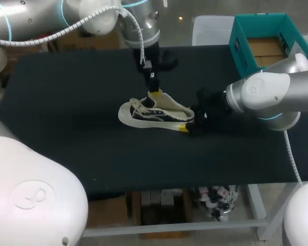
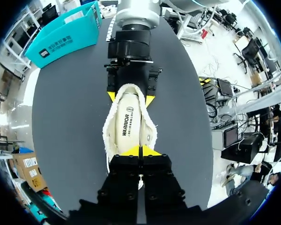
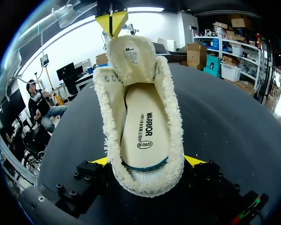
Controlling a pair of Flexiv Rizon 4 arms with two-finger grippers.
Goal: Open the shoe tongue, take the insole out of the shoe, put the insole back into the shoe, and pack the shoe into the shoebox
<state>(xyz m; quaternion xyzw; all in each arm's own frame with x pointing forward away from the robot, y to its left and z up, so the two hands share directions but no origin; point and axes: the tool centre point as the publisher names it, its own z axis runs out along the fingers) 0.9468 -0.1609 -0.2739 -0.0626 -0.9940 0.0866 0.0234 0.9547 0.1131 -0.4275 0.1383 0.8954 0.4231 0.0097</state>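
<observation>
left end effector [image 2: 140,151] pinches tongue [image 3: 131,58] of shoe [image 1: 150,116].

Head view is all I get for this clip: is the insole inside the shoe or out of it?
Observer: Inside. The right wrist view shows the insole lying flat in the shoe.
Operator: What is the left gripper pinching?
Observer: The left gripper is shut on the tip of the tongue, which is lifted clear of the opening.
Operator: And the right one?
Observer: The left wrist view shows the right gripper with one finger against each side of the heel.
</observation>
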